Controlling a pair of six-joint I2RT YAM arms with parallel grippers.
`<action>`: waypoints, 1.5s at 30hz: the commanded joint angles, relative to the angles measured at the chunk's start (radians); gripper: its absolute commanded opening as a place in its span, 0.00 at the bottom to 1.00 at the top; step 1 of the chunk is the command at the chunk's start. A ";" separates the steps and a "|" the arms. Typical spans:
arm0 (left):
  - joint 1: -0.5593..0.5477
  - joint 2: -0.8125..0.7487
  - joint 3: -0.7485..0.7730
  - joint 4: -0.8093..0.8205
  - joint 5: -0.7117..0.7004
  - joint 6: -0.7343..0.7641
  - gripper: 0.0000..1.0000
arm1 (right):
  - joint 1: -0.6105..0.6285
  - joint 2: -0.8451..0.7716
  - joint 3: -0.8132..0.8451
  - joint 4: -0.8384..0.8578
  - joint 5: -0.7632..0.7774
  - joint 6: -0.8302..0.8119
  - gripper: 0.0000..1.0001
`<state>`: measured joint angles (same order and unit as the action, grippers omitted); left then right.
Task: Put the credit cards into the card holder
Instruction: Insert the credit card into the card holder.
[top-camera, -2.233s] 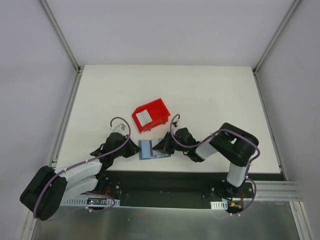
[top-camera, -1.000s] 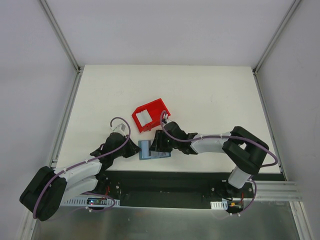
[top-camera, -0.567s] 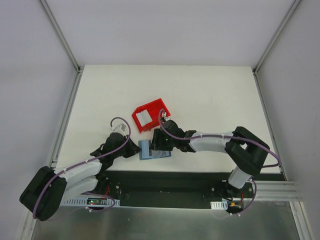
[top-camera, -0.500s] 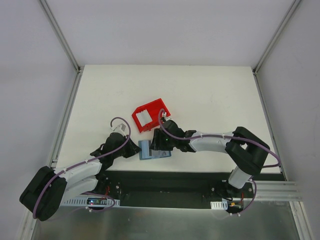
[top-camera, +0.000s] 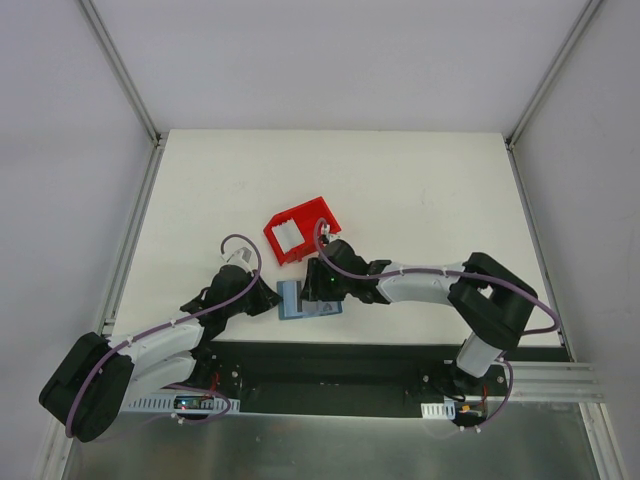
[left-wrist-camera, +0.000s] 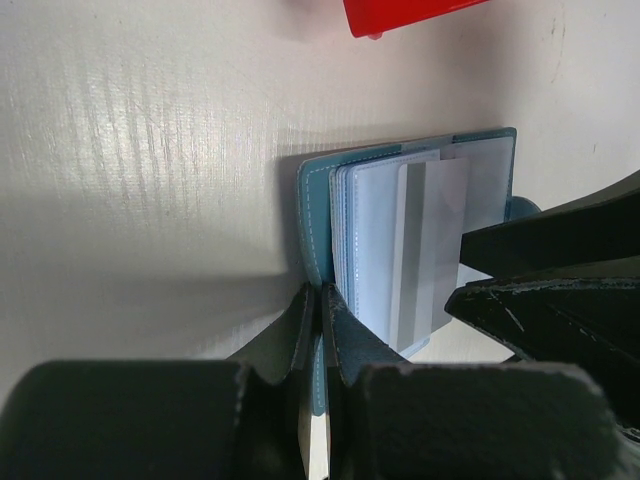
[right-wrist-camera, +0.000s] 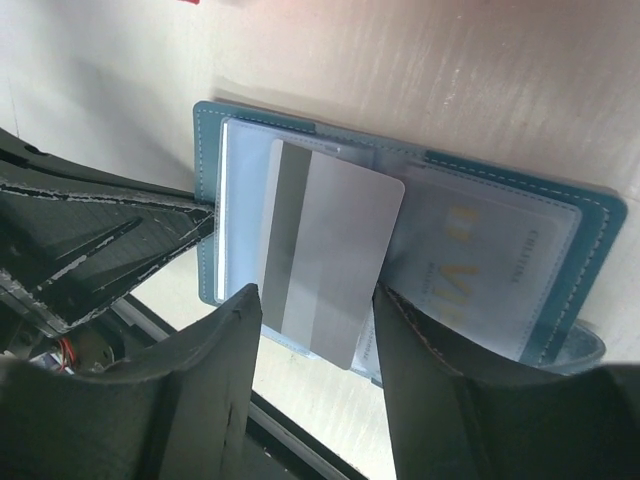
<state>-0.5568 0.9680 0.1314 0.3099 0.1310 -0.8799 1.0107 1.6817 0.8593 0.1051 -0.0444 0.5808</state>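
The left jaws (left-wrist-camera: 320, 292) are shut tight on the left edge of the card holder (right-wrist-camera: 500, 188), with a sliver of teal showing in the slit between them. The right jaws (right-wrist-camera: 315, 300) stand partway apart with a credit card (right-wrist-camera: 335, 230) between them, one finger along each long edge. Whether they press on it or merely flank it I cannot tell. The card's long axis runs straight away from those jaws, its grey stripe down the left side, and it sits a little askew over the clear pockets of the holder's left half. Its near end shows between the fingers, and whether its far end is in a pocket is hard to make out. The holder lies open on the white bench (top-camera: 400, 190), near the front edge between the two arms, its long axis running left to right. Pale gold lettering shows through the right-hand pocket, too faint and turned to read. From above, the right wrist hides the card partly. Just behind stands a red bin (top-camera: 318, 222) with something white inside.
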 joint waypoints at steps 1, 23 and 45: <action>-0.005 -0.005 -0.015 -0.023 0.012 0.021 0.00 | 0.003 0.032 0.021 0.030 -0.046 -0.025 0.50; -0.005 0.008 -0.012 -0.009 0.018 0.018 0.00 | 0.014 0.061 0.073 0.099 -0.120 -0.079 0.33; -0.005 -0.018 -0.013 -0.032 0.010 0.010 0.00 | 0.011 -0.092 -0.002 0.013 0.038 -0.137 0.54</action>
<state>-0.5568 0.9638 0.1314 0.3069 0.1299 -0.8787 1.0180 1.6981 0.8795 0.1410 -0.0837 0.4911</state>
